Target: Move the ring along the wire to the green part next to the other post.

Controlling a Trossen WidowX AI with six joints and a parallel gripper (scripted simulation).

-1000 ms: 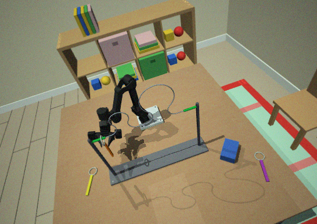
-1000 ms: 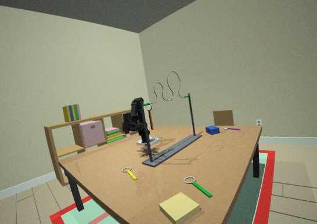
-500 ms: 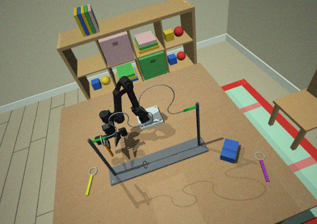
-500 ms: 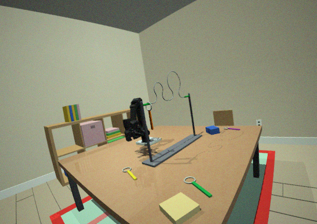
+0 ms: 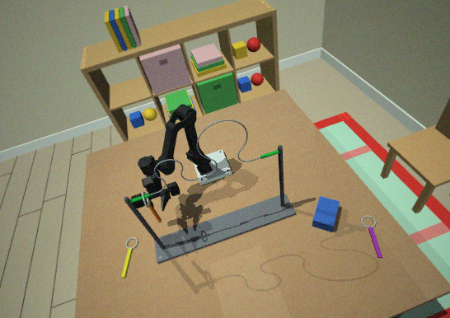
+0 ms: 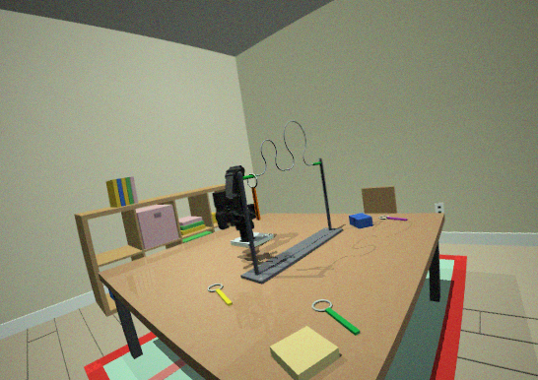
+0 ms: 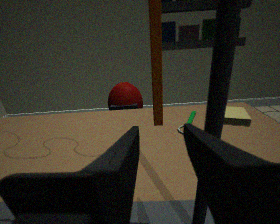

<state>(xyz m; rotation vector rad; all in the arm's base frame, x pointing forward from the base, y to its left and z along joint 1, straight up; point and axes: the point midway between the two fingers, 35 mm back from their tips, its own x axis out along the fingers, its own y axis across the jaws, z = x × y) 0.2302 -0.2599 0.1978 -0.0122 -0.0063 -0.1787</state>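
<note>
The ring [image 5: 142,195] [image 6: 252,181] hangs on the green part [image 5: 135,200] [image 6: 246,177] beside the left post [image 5: 145,224] [image 6: 250,237] [image 7: 222,75], with the wire through it. Its orange handle [image 5: 155,212] [image 6: 256,204] [image 7: 156,75] hangs down. My gripper [image 7: 161,130] is open and empty, beside the handle in the top view. In the wrist view the handle's lower end shows just above and between the fingertips; the exact gap is unclear. The other green part [image 5: 269,154] [image 6: 317,163] is at the right post [image 5: 282,178] [image 6: 325,193].
The thin grey wire [image 5: 247,134] [image 6: 305,139] curves in loops between the posts, close to the arm. The grey base [image 5: 231,223] [image 6: 296,252] lies below. A blue block [image 5: 326,213] [image 6: 361,221], a yellow-handled ring [image 5: 127,262] [image 6: 224,296] and a purple-handled ring [image 5: 375,242] lie on the table.
</note>
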